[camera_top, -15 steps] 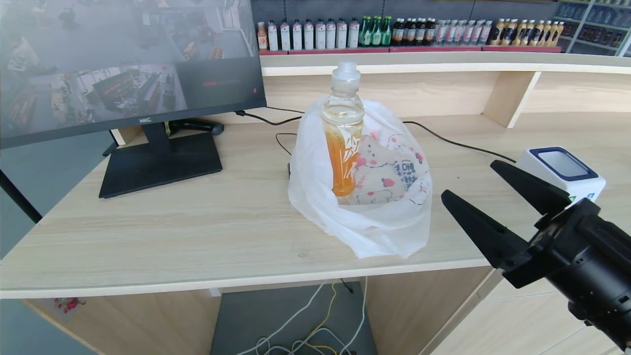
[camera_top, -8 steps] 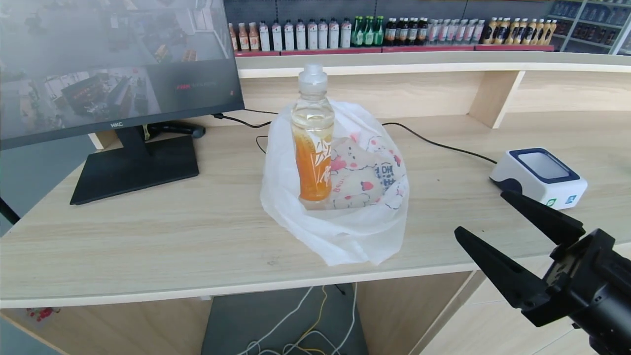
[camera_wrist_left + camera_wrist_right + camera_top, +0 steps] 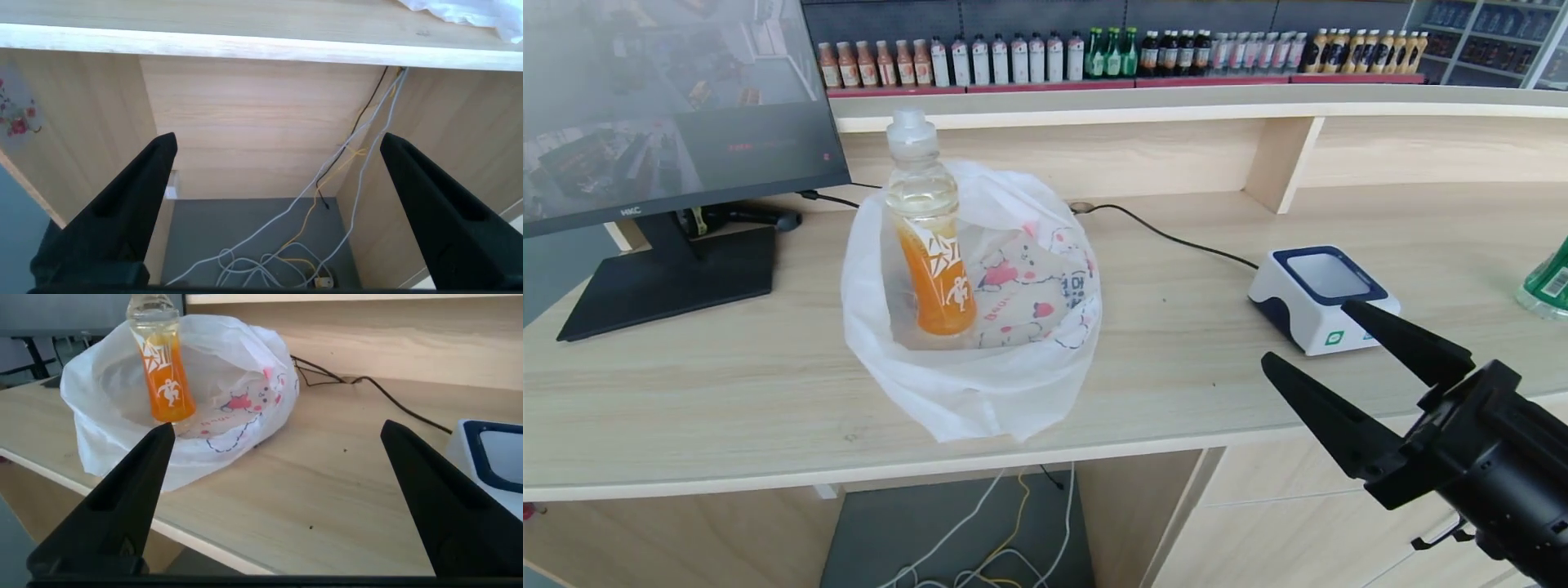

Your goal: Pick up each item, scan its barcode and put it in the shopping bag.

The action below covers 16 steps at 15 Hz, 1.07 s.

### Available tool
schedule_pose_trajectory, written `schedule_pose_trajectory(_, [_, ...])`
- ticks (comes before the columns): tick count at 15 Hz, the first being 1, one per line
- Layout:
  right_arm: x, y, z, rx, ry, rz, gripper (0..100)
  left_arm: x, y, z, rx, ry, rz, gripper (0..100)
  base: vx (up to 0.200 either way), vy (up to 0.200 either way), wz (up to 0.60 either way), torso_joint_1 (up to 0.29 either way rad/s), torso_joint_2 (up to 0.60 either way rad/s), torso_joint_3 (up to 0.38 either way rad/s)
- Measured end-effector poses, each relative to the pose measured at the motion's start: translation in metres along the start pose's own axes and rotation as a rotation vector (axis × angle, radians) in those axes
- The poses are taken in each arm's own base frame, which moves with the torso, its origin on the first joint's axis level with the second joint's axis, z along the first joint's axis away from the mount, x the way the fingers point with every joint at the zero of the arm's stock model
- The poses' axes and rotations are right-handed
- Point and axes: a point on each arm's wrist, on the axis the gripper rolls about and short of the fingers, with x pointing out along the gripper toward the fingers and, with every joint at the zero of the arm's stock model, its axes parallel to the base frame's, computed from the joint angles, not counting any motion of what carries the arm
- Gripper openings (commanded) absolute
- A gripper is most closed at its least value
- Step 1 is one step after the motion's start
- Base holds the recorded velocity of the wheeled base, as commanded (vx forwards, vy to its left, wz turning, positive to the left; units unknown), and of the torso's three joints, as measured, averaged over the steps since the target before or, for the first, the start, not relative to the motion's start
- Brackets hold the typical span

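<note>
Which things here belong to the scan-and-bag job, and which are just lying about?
Job: shopping bag, orange drink bottle, barcode scanner, green bottle.
Lying about: monitor, cable, shelved bottles.

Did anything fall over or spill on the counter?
No. The orange bottle stands upright in the shopping bag. Nothing is spilled, and nothing stands out.

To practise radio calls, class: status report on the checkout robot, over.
Right gripper open, empty, near scanner. Left gripper open, in front of counter. Orange bottle in shopping bag; green bottle not yet bagged. No obstruction seen.
</note>
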Motion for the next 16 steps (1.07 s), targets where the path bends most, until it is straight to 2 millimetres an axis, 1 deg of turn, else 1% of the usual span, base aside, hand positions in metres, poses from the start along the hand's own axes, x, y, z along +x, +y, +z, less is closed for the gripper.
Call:
schedule_pose_trajectory(3, [0.002, -0.001, -0.004, -0.003, 0.017, -0.005, 100, 0.0, 0.0, 0.0, 0.0, 0.0, 0.0, 100, 0.0, -0.2, 0.0, 0.002, 0.0, 0.002])
schedule_pose_trajectory(8, [0.013, -0.001, -0.003, -0.005, 0.006, -0.009, 100, 0.0, 0.0, 0.0, -0.001, 0.0, 0.0, 100, 0.0, -0.2, 0.0, 0.001, 0.0, 0.002])
schedule_pose_trajectory(16, [0.018, 0.0, -0.01, -0.007, 0.034, -0.008, 100, 0.0, 0.0, 0.0, 0.0, 0.0, 0.0, 100, 0.0, -0.2, 0.0, 0.004, 0.0, 0.0])
